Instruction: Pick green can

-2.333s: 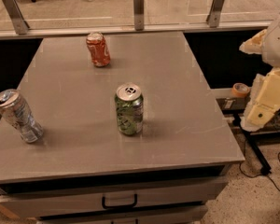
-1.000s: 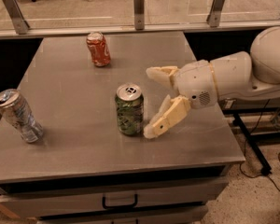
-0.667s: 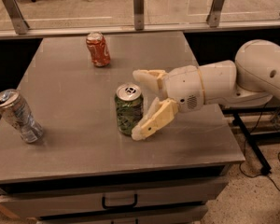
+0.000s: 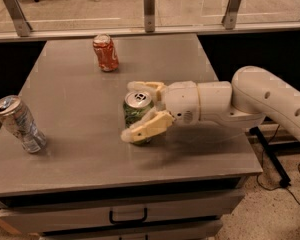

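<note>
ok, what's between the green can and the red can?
Camera view: the gripper straddles the green can, its far finger just behind it; then bare tabletop to the orange-red can.

The grey flat-topped table (image 4: 75, 159) has wide bare stretches. The left-hand approach to the green-and-white patterned drink can (image 4: 136, 115) is free: the dented silver-grey can (image 4: 20, 124) leans well apart at the left edge. The orange-red can (image 4: 105, 52) stands well apart near the back edge, with open tabletop between. The front strip and the right rear corner are bare. The right side is blocked: the cream two-finger gripper (image 4: 130, 110) straddles the green can, and its thick white arm (image 4: 260, 99) reaches in over the table's right edge. Behind the table, a glass barrier with upright metal posts (image 4: 149, 8) closes off the far side.
</note>
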### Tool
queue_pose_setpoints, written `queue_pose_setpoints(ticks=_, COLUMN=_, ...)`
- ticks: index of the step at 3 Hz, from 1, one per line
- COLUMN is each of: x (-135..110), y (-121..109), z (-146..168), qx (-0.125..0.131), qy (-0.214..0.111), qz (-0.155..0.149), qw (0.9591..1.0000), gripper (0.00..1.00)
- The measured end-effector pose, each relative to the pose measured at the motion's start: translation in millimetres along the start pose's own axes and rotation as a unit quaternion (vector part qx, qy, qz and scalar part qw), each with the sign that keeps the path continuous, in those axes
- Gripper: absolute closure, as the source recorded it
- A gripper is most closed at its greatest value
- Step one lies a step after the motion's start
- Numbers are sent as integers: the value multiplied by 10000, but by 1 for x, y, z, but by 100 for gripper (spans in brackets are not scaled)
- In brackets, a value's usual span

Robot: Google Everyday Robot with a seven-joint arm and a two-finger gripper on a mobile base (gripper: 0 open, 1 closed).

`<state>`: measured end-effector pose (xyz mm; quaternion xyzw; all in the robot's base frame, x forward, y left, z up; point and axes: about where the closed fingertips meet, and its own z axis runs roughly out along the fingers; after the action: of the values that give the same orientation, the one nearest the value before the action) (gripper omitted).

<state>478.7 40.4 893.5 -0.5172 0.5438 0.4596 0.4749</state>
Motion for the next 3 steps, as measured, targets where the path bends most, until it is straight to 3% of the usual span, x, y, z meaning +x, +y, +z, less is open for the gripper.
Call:
queue_pose_setpoints(ticks=2, x=-9, y=-7, z=-1, qx=-53, qy=-719, qz=-332, qw=9969, gripper=64)
queue_pose_setpoints(ticks=3, x=-49, y=-11, z=-32, qx=203, qy=-1075, qz=-557, qw=9924, gripper=87)
